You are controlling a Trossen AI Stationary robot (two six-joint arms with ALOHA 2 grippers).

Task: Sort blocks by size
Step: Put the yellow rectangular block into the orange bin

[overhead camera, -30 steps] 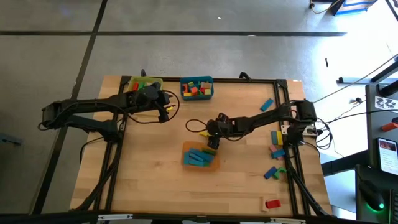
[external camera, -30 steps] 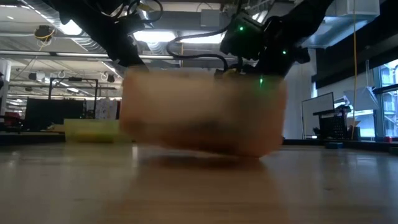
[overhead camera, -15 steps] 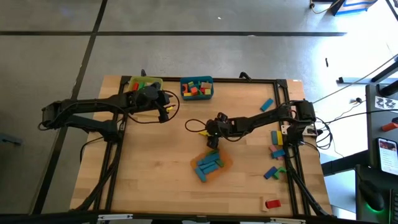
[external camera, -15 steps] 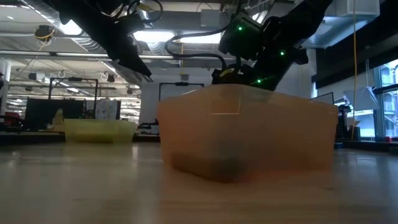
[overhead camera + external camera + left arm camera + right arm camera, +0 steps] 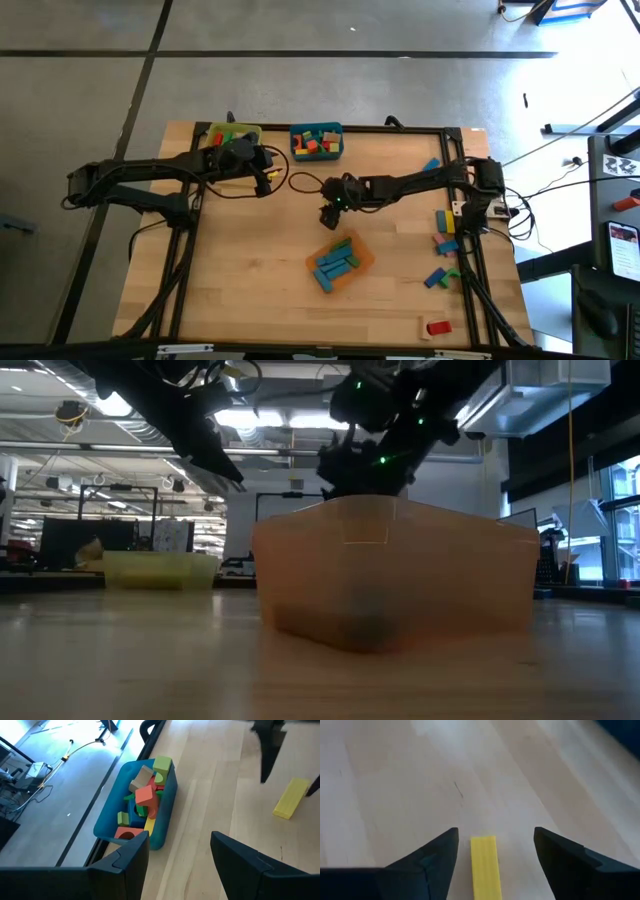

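The orange bin [image 5: 340,263] stands slantwise mid-table on its base, with several blue blocks [image 5: 334,265] lying in it. My right gripper [image 5: 328,212] hangs open just beyond the bin's far side, above a long yellow block [image 5: 484,865] that lies flat on the table. The fingers stand on either side of the block and clear of it. My left gripper [image 5: 268,172] waits open near the far left, facing the teal bin [image 5: 150,802] filled with mixed blocks. The yellow bin [image 5: 235,133] also holds blocks.
Loose blocks lie along the table's right side: a blue one [image 5: 429,168], a yellow and blue cluster [image 5: 445,232], more [image 5: 438,277], and a red one [image 5: 437,327] near the front corner. Bare wood stretches across the near left. In the low view the orange bin [image 5: 400,580] fills the middle.
The orange bin has slid a little toward the table's near right and turned slantwise, then stayed still. My right gripper has since risen and drawn back toward the far edge, away from the bin, rolling slightly.
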